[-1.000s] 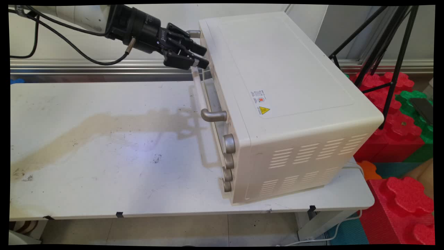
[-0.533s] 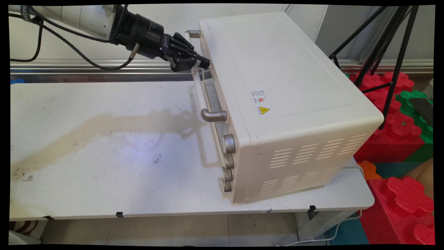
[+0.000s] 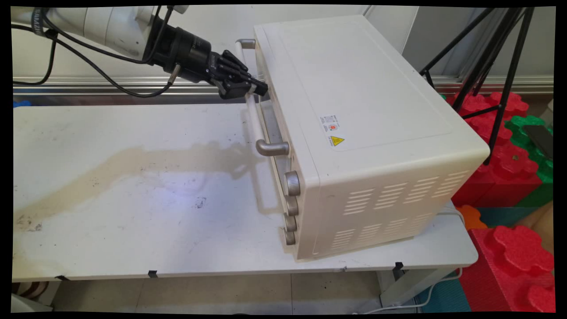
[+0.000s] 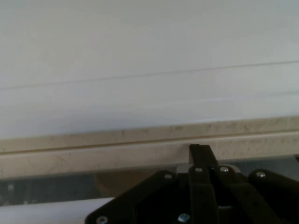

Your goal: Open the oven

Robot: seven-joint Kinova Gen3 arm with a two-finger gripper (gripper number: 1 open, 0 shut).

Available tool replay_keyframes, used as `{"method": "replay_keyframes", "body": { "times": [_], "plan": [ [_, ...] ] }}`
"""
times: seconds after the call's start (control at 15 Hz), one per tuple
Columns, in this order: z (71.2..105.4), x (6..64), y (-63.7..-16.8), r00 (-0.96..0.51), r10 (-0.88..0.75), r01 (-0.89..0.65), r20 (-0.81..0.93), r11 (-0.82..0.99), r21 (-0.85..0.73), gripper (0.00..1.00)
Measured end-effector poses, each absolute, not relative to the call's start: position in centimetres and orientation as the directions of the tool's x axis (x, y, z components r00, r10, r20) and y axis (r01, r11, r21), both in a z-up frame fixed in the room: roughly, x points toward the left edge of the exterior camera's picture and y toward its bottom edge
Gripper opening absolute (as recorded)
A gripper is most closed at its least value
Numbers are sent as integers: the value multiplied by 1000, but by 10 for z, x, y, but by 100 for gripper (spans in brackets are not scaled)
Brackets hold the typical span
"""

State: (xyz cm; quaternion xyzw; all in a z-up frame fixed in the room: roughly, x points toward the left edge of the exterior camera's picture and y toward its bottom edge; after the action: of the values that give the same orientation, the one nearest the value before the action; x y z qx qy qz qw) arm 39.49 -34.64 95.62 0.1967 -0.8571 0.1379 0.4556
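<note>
Pincer: pincer (image 3: 256,88) reached in from the upper left and was closed around the white handle bar (image 3: 253,113) of the oven door, near the bar's middle; in the hand view its black fingers (image 4: 200,156) rose against the cream front of the oven.
Oven: cream toaster oven (image 3: 354,110) stood on the right part of the counter (image 3: 133,212), its front facing left.
Handle: bar ran along the top of the door, held off it by two grey brackets, one at the far end (image 3: 247,43) and one nearer (image 3: 271,147).
Knobs: four grey knobs (image 3: 290,204) sat in a row on the front's near end.
Surroundings: red and green foam blocks (image 3: 509,164) and a black tripod (image 3: 491,57) stood right of the counter.
</note>
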Motion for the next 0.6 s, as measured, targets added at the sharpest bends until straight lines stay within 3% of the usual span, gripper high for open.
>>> {"method": "replay_keyframes", "body": {
  "times": [0.6],
  "plan": [
    [947,414,-325,-543,-231,-460,807,886,-56,0]
  ]
}}
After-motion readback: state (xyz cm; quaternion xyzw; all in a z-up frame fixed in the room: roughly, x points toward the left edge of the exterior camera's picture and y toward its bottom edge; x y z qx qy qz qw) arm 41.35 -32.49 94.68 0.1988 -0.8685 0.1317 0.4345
